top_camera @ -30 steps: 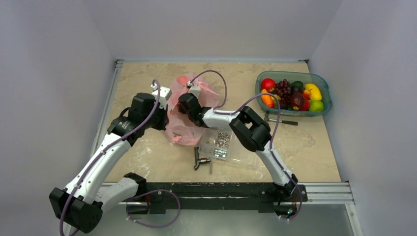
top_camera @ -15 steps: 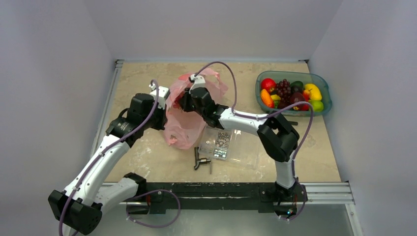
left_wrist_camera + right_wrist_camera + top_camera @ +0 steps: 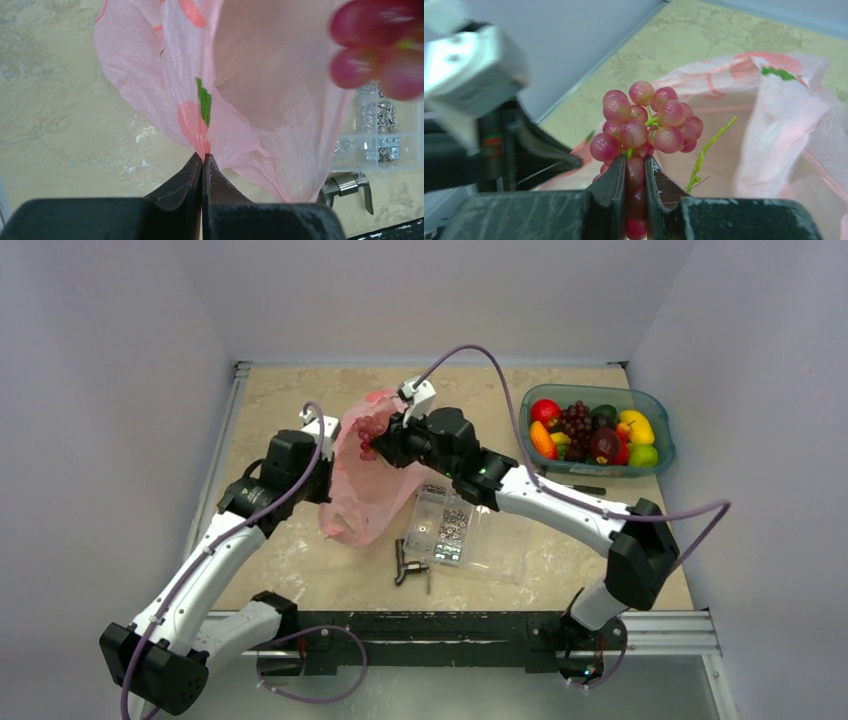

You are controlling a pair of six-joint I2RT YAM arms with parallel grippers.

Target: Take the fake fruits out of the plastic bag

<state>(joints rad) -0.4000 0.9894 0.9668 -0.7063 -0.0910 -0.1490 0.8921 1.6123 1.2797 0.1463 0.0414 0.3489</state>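
The pink plastic bag (image 3: 368, 480) hangs above the table, pinched at its rim by my left gripper (image 3: 202, 157), which is shut on the film (image 3: 240, 100). My right gripper (image 3: 634, 167) is shut on a red-purple grape bunch (image 3: 646, 122) with a green stem, held just above the bag's open mouth (image 3: 774, 100). From overhead the grape bunch (image 3: 369, 430) sits at the bag's top edge, left of the right gripper (image 3: 385, 443). The same grapes (image 3: 380, 45) blur at the upper right of the left wrist view. No other fruit shows inside the bag.
A teal bin (image 3: 660, 462) at the back right holds several fake fruits (image 3: 590, 432). A clear compartmented screw box (image 3: 445, 525) lies right of the bag, with a metal tool (image 3: 408, 567) in front of it and a dark tool (image 3: 580, 487) beside the bin.
The right arm has stretched out and its gripper, closing, has come up out of the bag with the grape bunch. The bag has stretched taller and its mouth has opened.
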